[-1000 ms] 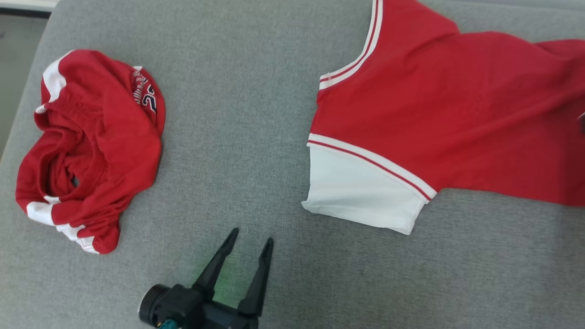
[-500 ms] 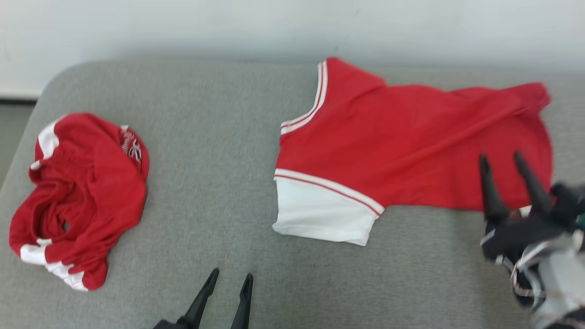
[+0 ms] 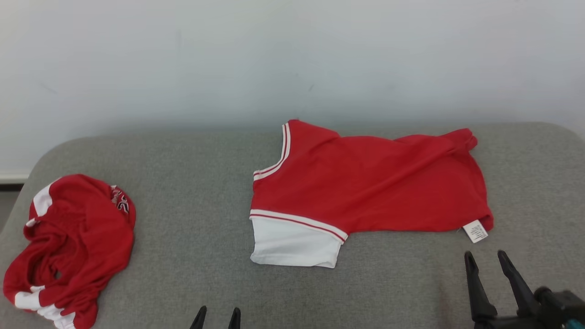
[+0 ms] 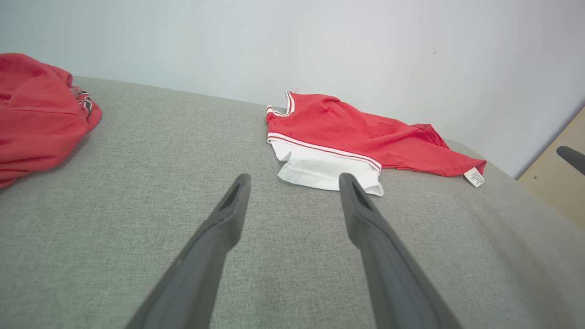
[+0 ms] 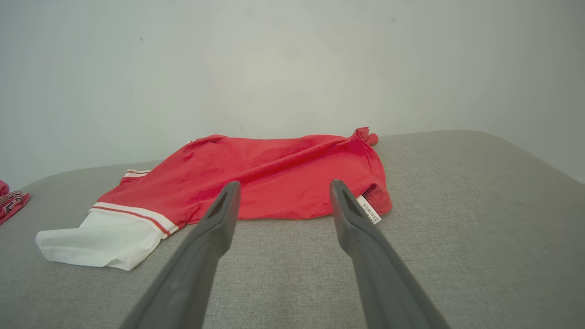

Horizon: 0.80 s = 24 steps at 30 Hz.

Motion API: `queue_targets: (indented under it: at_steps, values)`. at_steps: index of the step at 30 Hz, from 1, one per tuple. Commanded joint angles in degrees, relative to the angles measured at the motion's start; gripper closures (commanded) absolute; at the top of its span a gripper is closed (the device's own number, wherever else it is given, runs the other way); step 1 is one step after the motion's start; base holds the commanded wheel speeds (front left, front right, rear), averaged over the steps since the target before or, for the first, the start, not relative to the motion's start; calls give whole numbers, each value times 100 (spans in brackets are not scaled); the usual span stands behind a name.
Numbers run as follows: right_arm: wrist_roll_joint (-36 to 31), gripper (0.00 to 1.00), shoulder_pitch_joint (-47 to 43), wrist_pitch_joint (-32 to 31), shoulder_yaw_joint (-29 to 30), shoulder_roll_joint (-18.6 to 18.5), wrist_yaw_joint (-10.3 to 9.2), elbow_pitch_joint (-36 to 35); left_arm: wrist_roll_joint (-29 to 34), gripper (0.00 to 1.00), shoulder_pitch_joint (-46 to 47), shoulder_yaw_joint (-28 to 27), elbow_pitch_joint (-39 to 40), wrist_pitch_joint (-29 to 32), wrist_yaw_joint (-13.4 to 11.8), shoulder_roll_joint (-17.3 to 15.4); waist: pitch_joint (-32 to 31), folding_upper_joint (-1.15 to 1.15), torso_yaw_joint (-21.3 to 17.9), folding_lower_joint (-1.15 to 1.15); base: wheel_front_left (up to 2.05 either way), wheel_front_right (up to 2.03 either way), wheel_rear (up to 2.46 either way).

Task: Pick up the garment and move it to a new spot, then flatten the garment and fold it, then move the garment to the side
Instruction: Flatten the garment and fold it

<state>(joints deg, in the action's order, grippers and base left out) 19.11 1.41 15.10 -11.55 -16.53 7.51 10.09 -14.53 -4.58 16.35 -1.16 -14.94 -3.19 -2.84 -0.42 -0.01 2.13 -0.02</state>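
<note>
A red garment [image 3: 374, 183] with a white sleeve and striped trim lies spread flat on the grey cushion [image 3: 205, 183], a white label [image 3: 475, 230] at its near right corner. My right gripper [image 3: 484, 256] is open just short of that label, touching nothing; the right wrist view looks past the gripper [image 5: 284, 185] at the garment's hem [image 5: 274, 169]. Low in the middle, my left gripper [image 3: 217, 315] is open and empty, with the white sleeve [image 4: 320, 169] beyond the gripper [image 4: 293, 178]. A second red garment [image 3: 77, 242] lies crumpled at the far left.
A pale wall [image 3: 274, 59] rises right behind the cushion. The cushion's rounded left corner [image 3: 41, 164] and right corner [image 3: 562, 132] drop away. Bare grey fabric stretches between the two garments and along the near side.
The head camera has tilted up, so the wall shows and everything sits lower. My right gripper, over the garment's right hem half a second ago, has drawn back off it.
</note>
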Motion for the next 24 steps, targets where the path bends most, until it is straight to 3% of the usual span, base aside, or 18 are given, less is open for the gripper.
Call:
queue_targets:
  at_steps: [1,9,24]
  values:
    - [-45,0,-116,6,53,37,-3,-51,-22,0,-107,-28,26,-29,-35,-10,-225,1,-186,2,0,0,0]
    - [-419,0,-963,6,394,253,-3,-459,-55,0,-196,-120,-15,-29,-233,-10,-368,1,-297,2,0,0,0]
    - [-297,0,-598,6,172,105,-3,-277,182,0,2222,99,-3353,-28,43,-14,88,1,-866,2,0,0,0]
